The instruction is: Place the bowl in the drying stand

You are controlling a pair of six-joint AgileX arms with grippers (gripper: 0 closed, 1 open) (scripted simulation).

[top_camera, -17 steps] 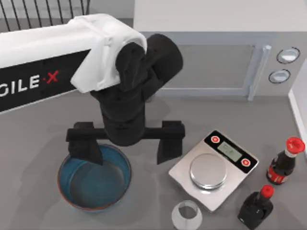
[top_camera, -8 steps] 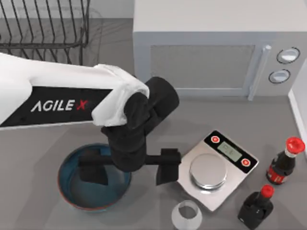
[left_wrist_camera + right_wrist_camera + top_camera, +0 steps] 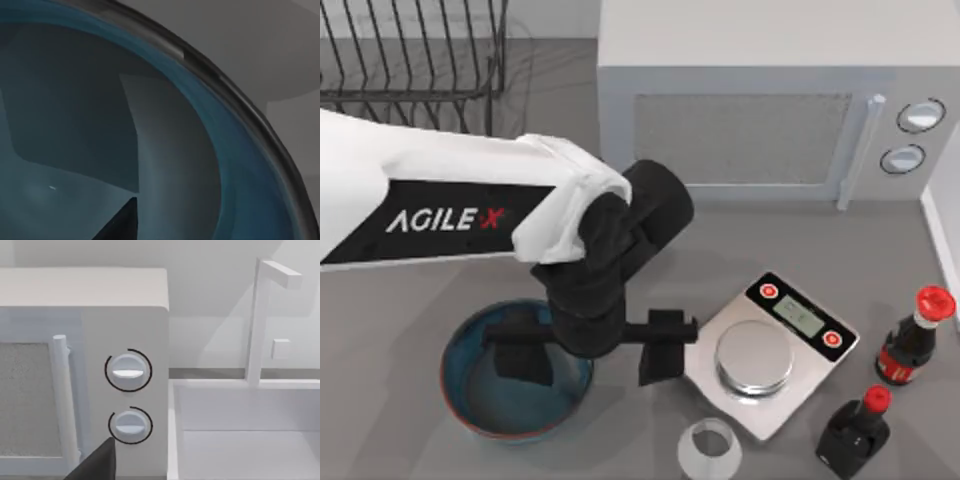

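Drying stand [image 3: 415, 55] at the table's far left corner, well apart from the bowl [image 3: 480, 405]. Bowl sits on the table near the front left, beside the scale [image 3: 765, 355]. Left gripper [image 3: 588, 350] fingers spread wide, straddling the bowl's right rim: one finger [image 3: 523, 358] inside, the other outside; contact unclear.

White microwave [image 3: 760, 110], kitchen scale [image 3: 765, 355], glass cup [image 3: 709, 448], 2 sauce bottles [image 3: 915, 335] at right.
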